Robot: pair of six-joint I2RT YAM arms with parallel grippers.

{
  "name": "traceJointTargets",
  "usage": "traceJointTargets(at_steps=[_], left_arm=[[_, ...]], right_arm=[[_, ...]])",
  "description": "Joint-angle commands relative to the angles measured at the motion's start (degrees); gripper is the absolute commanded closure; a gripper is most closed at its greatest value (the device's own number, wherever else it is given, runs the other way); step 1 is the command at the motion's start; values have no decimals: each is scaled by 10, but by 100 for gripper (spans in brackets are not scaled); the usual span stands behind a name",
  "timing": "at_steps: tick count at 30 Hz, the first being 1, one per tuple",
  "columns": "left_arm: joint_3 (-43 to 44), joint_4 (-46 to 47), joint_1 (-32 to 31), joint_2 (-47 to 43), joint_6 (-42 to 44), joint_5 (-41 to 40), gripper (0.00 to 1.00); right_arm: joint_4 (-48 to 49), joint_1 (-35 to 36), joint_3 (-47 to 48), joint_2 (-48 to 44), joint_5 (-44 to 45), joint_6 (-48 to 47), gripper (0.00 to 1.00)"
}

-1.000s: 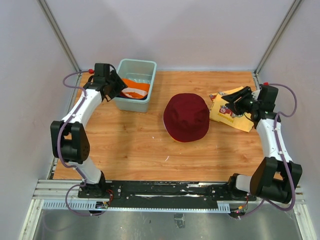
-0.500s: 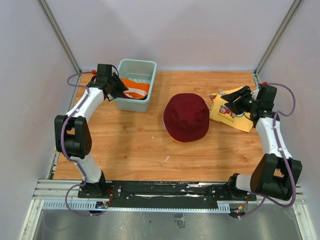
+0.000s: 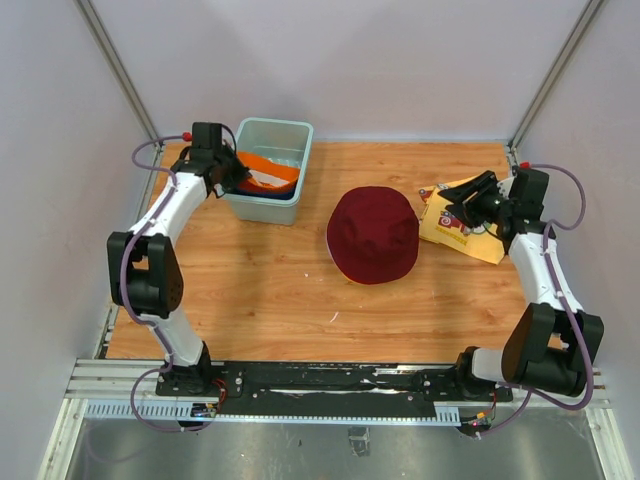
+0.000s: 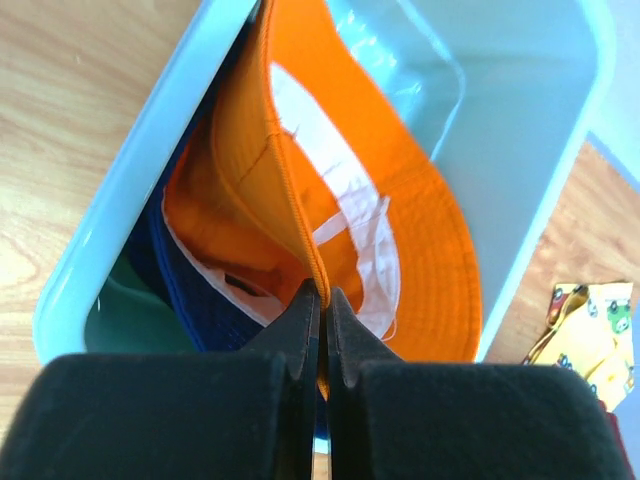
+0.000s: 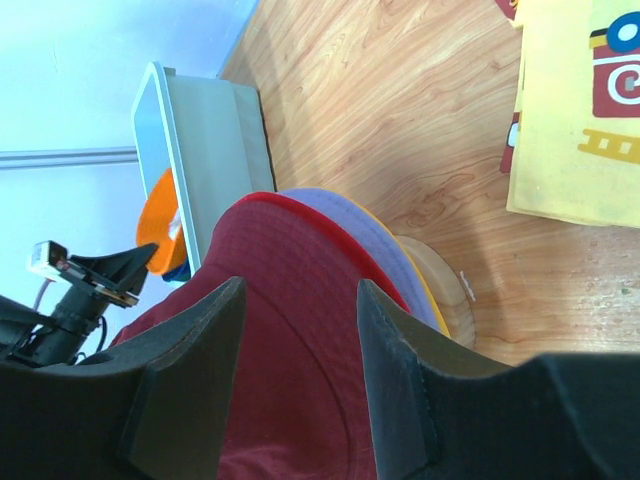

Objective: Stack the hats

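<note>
An orange hat lies in the teal tub over a navy hat; the orange hat also shows from above. My left gripper is shut on the orange hat's brim edge at the tub's left side. A maroon hat tops a stack mid-table; in the right wrist view red, lavender and yellow brims show under the maroon hat. My right gripper stands open, nothing between its fingers, hovering by the stack's right.
A flat yellow cloth printed with red cars lies at the right under the right arm. A round wooden base shows under the hat stack. The teal tub stands at the back left.
My left gripper has reached a little farther into the tub and shut on the orange hat's brim. The right arm has barely shifted.
</note>
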Motion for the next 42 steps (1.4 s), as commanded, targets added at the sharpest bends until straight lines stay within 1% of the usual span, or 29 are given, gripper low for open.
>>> traceJointTargets(at_steps=[1, 7, 14, 18, 23, 26, 30, 34, 38, 42], left_arm=[[44, 56, -3, -70, 24, -46, 99], [92, 121, -42, -79, 102, -82, 100], [162, 159, -74, -58, 158, -66, 99], [180, 190, -82, -57, 192, -27, 100], [145, 271, -100, -86, 250, 41, 99], [131, 299, -123, -100, 299, 65, 100], [132, 306, -158, -103, 362, 92, 99], [146, 291, -209, -97, 427, 91, 99], [162, 253, -268, -83, 505, 66, 100], [159, 232, -326, -71, 578, 15, 99]], right_arm=[[12, 16, 22, 0, 5, 8, 50], [8, 31, 34, -10, 20, 6, 50], [7, 44, 48, -17, 28, 5, 50], [10, 50, 63, -17, 33, 2, 50], [13, 57, 101, -8, 34, 1, 50], [27, 63, 127, 2, 28, 12, 50], [59, 77, 168, 21, 17, 38, 49], [94, 92, 220, 54, 1, 76, 48], [165, 101, 249, 88, -24, 153, 48], [236, 117, 268, 120, -41, 240, 47]])
